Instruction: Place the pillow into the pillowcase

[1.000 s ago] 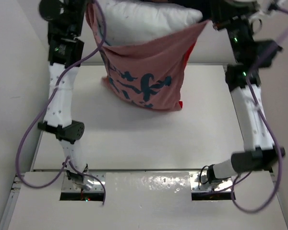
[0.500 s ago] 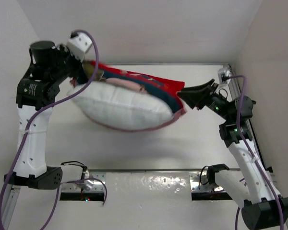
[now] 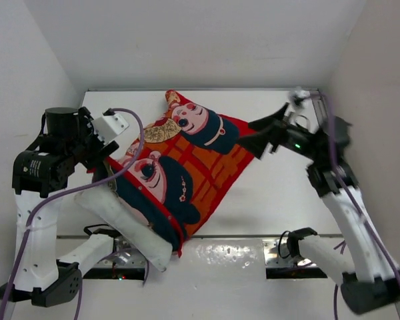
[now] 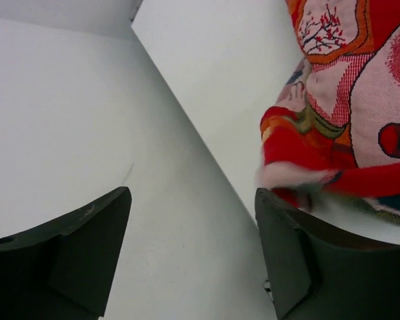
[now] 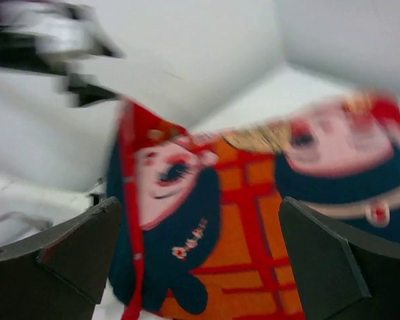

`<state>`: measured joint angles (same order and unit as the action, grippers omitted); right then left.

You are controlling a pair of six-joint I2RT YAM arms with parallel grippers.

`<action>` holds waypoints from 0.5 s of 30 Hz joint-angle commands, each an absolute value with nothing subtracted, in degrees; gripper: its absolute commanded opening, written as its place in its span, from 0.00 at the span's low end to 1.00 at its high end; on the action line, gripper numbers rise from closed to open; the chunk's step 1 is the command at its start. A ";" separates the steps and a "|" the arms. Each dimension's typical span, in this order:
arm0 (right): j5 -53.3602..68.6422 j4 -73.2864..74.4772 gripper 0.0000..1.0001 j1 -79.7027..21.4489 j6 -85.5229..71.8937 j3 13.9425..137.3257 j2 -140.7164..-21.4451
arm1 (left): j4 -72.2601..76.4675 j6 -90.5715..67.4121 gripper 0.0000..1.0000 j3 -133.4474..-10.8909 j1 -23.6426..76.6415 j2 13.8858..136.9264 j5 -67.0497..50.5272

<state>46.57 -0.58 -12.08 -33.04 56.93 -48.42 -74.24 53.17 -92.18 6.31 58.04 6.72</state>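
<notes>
Top external view, starting at the near edge of the worktop [image 3: 280,193]: the pillow [image 3: 130,233] lies slantwise, and its bare white end sticks out of the pillowcase [image 3: 187,167] left of the middle, right at that edge; the rest of it is inside the red printed cover, which runs away toward the far right with the two cartoon children face up. Standing here I'd say the job is mostly done; only that near end is not yet covered.

Further back on the left side, the left gripper [image 4: 192,200] has its fingers spread apart with nothing between them; on its own camera the cover's hem and a blurred strip of its pinkish cloth sit just beside one finger, not in the gap. Farthest off, at the cover's far right corner, the right gripper [image 5: 199,207] gapes wide over the print and grips nothing either; whether it touches the cloth I cannot tell, the picture being smeared.

To finish well, I'd take the open hem by the red edge alone, one grip on each side of the bare end, and draw it toward the near edge; pinching the stuffing along with the cloth would only drag the pillow out; one arm pinning the closed far corner should stop the whole bundle sliding off the near edge.
</notes>
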 commanded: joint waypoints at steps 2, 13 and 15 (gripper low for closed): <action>26.41 8.43 0.99 -19.41 -33.15 52.56 -65.79 | -69.17 54.84 0.64 -89.83 5.98 58.36 7.64; -4.40 2.64 0.99 -27.94 -44.28 60.99 -91.74 | -67.76 52.30 0.44 -84.12 4.66 59.06 8.53; -0.81 -1.46 0.99 -28.30 -48.76 60.74 -94.91 | -67.33 51.60 0.70 -81.75 4.48 58.89 6.52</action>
